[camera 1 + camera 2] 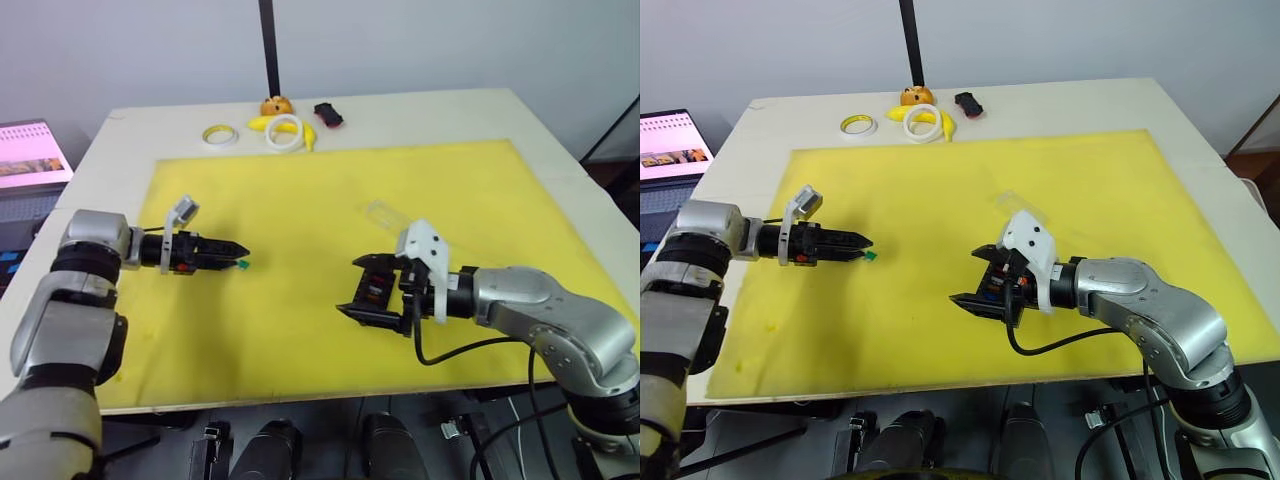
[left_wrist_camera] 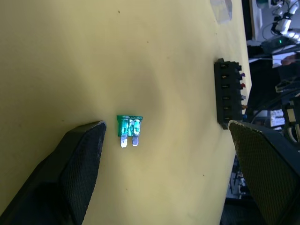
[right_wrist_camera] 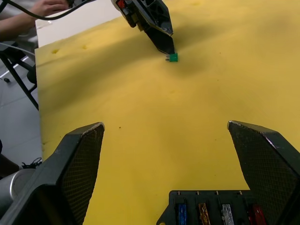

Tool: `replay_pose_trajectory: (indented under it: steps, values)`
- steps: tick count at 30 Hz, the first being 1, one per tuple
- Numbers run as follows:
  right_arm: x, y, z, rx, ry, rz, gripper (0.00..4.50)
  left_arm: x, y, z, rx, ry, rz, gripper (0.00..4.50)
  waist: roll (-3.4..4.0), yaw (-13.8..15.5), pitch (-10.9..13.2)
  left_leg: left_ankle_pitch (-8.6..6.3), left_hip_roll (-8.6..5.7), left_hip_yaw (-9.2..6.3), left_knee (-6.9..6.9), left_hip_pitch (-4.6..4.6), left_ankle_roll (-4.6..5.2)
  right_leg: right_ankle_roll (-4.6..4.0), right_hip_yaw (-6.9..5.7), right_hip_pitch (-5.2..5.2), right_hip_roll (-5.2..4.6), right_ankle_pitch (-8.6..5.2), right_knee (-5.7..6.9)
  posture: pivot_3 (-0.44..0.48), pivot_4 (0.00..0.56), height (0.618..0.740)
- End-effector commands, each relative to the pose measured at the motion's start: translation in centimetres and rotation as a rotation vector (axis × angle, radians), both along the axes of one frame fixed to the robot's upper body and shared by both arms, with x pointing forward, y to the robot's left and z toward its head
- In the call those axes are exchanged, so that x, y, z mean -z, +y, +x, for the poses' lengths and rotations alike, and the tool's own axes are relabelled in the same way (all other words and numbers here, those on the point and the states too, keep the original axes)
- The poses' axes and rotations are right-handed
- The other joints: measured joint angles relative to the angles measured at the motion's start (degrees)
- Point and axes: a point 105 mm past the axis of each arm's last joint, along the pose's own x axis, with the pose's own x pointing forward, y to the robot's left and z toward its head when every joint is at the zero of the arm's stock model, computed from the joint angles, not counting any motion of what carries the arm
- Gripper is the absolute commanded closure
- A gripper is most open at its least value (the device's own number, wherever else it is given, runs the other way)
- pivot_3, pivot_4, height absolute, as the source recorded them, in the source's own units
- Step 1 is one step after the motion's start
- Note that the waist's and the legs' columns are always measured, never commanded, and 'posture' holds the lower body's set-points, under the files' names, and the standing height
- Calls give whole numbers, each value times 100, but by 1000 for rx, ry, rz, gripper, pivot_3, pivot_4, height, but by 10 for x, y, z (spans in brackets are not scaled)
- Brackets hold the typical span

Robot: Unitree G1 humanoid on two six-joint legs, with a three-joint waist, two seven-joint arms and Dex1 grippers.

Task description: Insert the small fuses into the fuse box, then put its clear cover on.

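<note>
Left claw (image 2: 164, 140) is wide open, green fuse (image 2: 129, 130) lying flat on the yellow mat (image 1: 300, 190) between its fingers, nearer one pad, not gripped. Right claw (image 3: 166, 140) also wide, fuse box (image 3: 211, 207) sitting on the mat below it with several fuses already seated. Clear cover (image 1: 385, 213) lies just beyond the right claw. Risks: uneven closing likely skids or flips the flat fuse; prongs may end up misaligned to the slot; right claw closing could shove the box
</note>
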Motion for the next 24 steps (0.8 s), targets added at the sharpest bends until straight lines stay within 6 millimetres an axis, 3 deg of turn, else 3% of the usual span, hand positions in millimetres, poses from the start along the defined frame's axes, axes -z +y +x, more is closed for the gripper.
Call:
replay_pose_trajectory:
  steps: [1,19,22,24]
  values:
    - [-10,2,-4,-13,-42,13,0,-5,1,3,-3,-20,1,102,0,1,0,0,0,0,0,0,0,0,0,0,0,0,1,0,150,740]
    - [-12,-2,-2,-3,-42,-2,0,13,-13,-8,-3,71,-100,102,0,13,0,0,-2,-3,3,1,0,0,0,2,-2,0,5,0,150,740]
    - [-12,-3,-2,-1,-43,-3,0,19,-12,-8,-13,71,-89,990,0,11,-1,0,-3,-4,3,2,0,0,0,3,-3,0,5,0,150,740]
    - [-12,-3,-2,0,-43,-4,0,20,-10,-7,-30,67,-78,1953,0,10,-1,0,-3,-4,3,1,0,0,0,3,-3,0,5,0,150,740]
